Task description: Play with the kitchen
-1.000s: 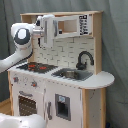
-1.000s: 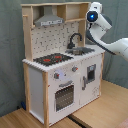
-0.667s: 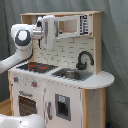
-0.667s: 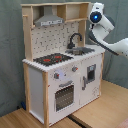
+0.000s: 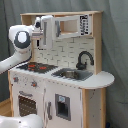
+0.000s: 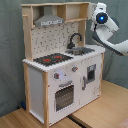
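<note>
First exterior view: the kitchen [image 5: 60, 85] stands upright on the floor, stovetop [image 5: 36, 66] and sink [image 5: 72, 74] below the jaws [image 5: 47, 30], which hang at its upper shelf, probably to reach the microwave [image 5: 70, 26]; their state I cannot tell.

Backdrop: grey-green curtain, wooden floor.

I see a dull grey-green curtain [image 5: 116, 50] filling the space behind the set in both exterior views, hanging in soft vertical folds [image 6: 11, 55]. In the second exterior view a light wooden floor [image 6: 107, 107] runs along the bottom edge, with a dark seam crossing it near the bottom centre. Light looks even and diffuse; I note no hard shadows on the curtain.
</note>
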`<action>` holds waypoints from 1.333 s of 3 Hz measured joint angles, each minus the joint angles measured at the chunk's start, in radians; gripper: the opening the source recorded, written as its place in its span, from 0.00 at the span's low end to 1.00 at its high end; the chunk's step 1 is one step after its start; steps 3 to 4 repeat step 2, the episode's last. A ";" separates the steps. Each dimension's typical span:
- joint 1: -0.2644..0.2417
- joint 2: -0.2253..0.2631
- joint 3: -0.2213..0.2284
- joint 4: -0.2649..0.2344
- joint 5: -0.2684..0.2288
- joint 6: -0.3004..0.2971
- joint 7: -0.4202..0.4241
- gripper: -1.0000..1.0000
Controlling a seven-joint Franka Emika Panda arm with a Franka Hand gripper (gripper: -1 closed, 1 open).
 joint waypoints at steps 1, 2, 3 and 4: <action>0.000 0.000 0.000 0.000 0.000 0.002 0.000 1.00; 0.034 -0.002 -0.001 0.006 0.000 0.017 0.001 1.00; 0.034 -0.002 -0.001 0.006 0.000 0.017 0.001 1.00; 0.034 -0.002 -0.001 0.006 0.000 0.017 0.001 1.00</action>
